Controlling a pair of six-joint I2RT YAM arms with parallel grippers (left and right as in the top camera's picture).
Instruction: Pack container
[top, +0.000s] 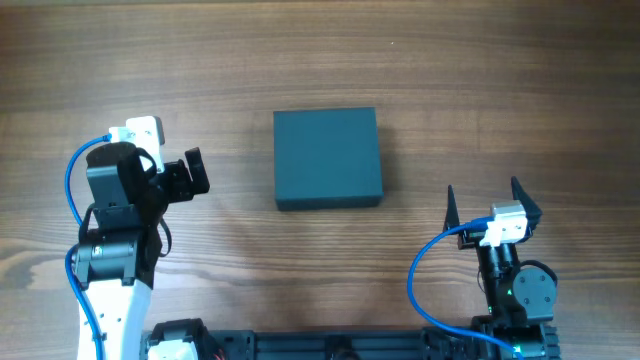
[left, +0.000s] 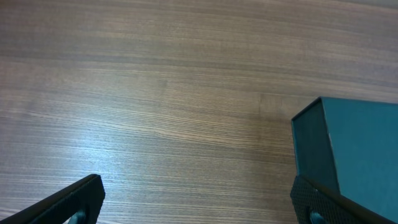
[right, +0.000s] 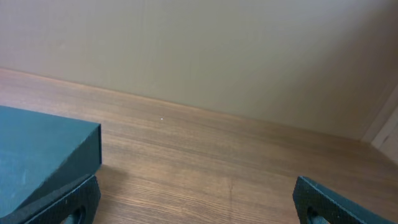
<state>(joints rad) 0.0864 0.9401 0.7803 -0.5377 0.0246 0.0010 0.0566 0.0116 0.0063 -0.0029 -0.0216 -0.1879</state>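
The container (top: 328, 158) is a dark teal-grey box, lid shut, lying flat in the middle of the wooden table. My left gripper (top: 196, 172) is open and empty, to the left of the box with a gap between them. In the left wrist view the container (left: 354, 152) shows at the right edge, beside the right finger of the open jaws (left: 198, 199). My right gripper (top: 487, 202) is open and empty, to the right of and nearer than the box. In the right wrist view a corner of the container (right: 43, 152) shows at the left, beyond the open jaws (right: 196, 199).
A pale wall (right: 217, 56) rises behind the table's far edge. The arm bases and blue cables (top: 430, 285) sit along the near edge of the table. No hand tools show in any view.
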